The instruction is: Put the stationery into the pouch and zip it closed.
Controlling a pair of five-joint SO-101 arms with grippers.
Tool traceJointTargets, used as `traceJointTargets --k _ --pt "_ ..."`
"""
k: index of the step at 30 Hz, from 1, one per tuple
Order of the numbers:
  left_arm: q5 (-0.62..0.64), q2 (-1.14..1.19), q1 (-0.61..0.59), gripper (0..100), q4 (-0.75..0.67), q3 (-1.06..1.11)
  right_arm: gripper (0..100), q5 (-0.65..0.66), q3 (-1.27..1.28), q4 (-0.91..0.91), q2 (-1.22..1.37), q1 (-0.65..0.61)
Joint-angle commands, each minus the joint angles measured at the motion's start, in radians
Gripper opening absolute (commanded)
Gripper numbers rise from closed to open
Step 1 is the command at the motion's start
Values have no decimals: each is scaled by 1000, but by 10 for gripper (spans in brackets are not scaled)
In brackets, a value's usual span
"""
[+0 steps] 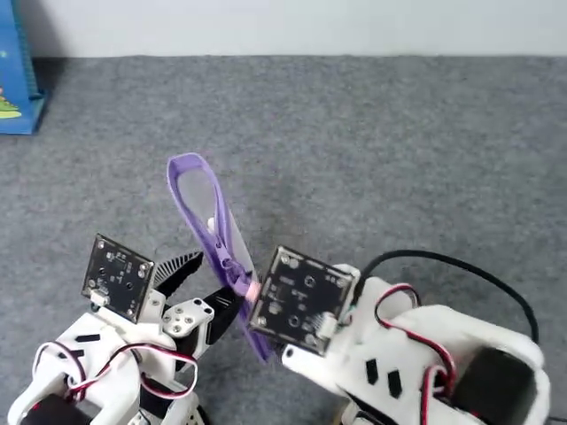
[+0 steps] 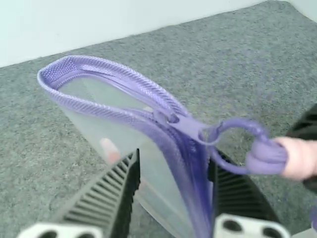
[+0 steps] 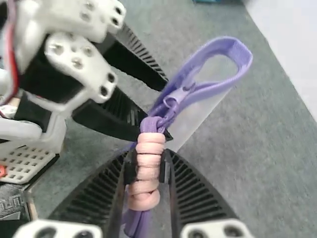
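My left pincer point(image 2: 173, 157) is part open around the pouch point(image 2: 99, 116); my right pincer point(image 3: 148, 154) pinches tight on the zip cord point(image 3: 147, 174), ready to drag it shut.

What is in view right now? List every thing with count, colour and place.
pouch: one, clear with purple edging, held upright above the table between the two arms
zip pull: one, purple loop with a pink wrap, at the pouch's near end
small item: one, pink, inside the pouch, too blurred to name
box: one, blue, far left corner
table: one, grey felt-like top
wall: white, behind the table
left gripper: one, black, part open around the pouch
right gripper: one, black, shut on the zip pull
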Motion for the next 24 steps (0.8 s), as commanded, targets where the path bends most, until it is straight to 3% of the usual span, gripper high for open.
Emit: traceJointTargets --k 1,7,12,16,24 --pt "-8 -3 -9 210 -23 -21 8 -18 2 38 -31 -19" --pt "-11 -3 -11 192 -21 -21 8 -21 2 39 -64 -18" --pt "-118 -3 -3 66 -23 -21 8 -21 2 38 -77 -16" --pt "-124 -5 -3 21 -23 -21 8 -25 0 13 -76 -16" --pt "-124 -195 -9 38 -23 -13 8 -25 0 -56 -70 -21"
